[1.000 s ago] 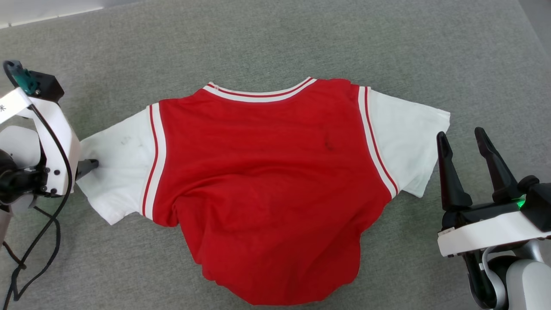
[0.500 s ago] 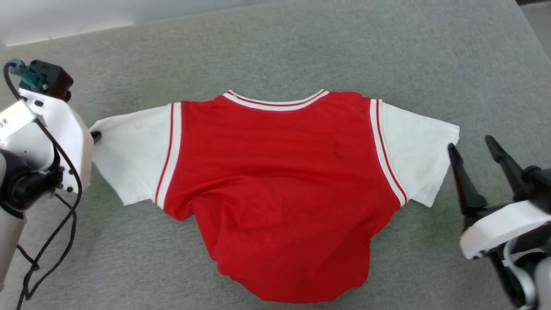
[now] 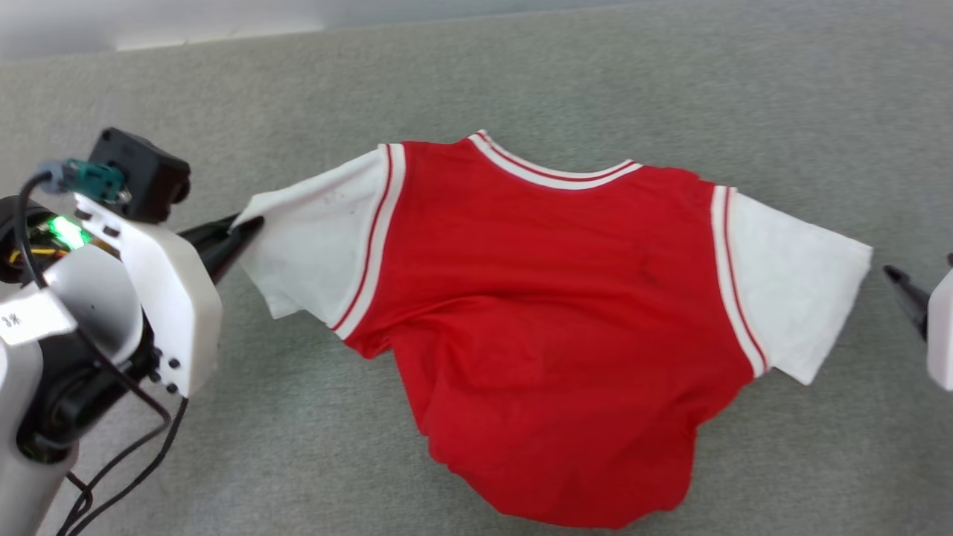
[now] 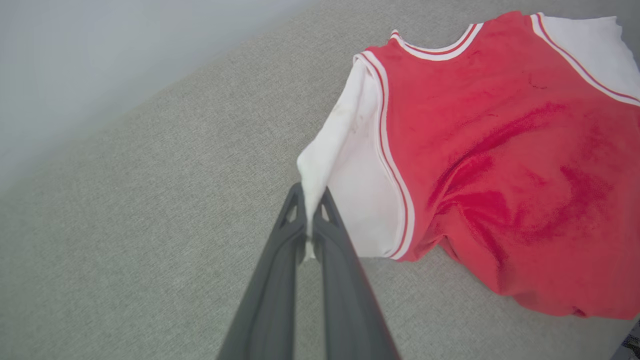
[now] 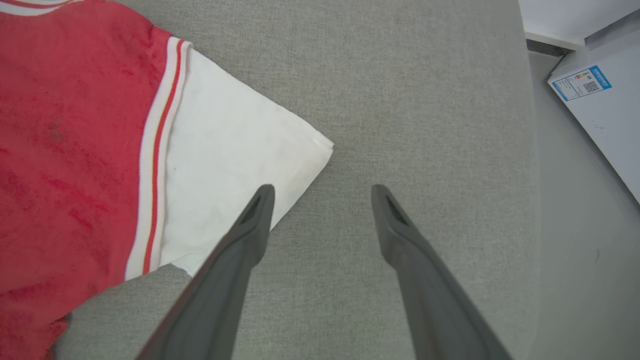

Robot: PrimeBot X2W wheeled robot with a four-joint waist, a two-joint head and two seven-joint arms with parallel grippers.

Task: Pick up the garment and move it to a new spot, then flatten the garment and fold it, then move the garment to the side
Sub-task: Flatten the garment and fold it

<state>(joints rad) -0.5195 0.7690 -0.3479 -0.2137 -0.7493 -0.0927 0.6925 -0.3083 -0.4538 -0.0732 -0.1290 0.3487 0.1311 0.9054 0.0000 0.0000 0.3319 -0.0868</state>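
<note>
— Grey worktop (image 3: pixel 521 67) is carrying what?
— Jersey (image 3: pixel 551 313) is lying at its centre, plain red side up. Left end effector (image 4: pixel 311 192) is pinching the nine o'clock sleeve (image 3: pixel 313 238); right end effector (image 5: pixel 322 192) is gaping wide beside the three o'clock sleeve (image 3: pixel 797 290).

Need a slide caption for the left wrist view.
Left gripper pinching the garment by its white sleeve edge, on a grey fabric surface.
</note>
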